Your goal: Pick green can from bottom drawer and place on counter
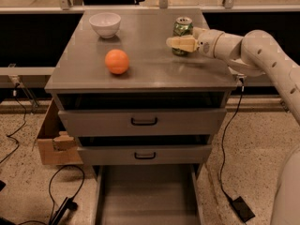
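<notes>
The green can [183, 27] stands upright on the counter [154, 67], at its back right. My gripper [178, 40] reaches in from the right and is open around the can's lower half; one finger lies across the can's front and the other is hidden behind it. The bottom drawer [145, 196] is pulled out at the bottom of the view and its grey tray shows nothing inside.
An orange ball [116, 61] lies on the counter left of centre. A white bowl [105, 24] stands at the back left. Two upper drawers with black handles [144, 121] are slightly open. A cardboard box [54, 142] and cables lie on the floor at left.
</notes>
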You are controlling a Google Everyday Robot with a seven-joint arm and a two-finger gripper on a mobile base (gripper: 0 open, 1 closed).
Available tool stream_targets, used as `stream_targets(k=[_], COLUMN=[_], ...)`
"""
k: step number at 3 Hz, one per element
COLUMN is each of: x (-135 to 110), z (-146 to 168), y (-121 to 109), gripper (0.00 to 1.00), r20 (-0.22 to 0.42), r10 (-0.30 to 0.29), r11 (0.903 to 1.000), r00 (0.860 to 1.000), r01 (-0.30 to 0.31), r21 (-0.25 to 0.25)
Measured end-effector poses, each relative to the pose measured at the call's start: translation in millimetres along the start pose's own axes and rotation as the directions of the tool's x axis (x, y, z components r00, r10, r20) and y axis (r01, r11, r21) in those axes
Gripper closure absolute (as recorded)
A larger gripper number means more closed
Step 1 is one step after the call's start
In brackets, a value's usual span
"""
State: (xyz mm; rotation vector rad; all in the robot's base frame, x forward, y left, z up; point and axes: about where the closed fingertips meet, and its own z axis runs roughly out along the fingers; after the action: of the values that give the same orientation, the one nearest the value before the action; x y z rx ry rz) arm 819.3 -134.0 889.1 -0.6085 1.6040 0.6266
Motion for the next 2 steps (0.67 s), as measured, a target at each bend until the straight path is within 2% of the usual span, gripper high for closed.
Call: stream_targets(k=[2], x=[-4.1], z=[0.0], y=[1.8], gripper=[0.0], r20=[-0.017], r10=[-0.007], r11=[1.0], r00=[1.0], r01=[0.007], r21=[0.0])
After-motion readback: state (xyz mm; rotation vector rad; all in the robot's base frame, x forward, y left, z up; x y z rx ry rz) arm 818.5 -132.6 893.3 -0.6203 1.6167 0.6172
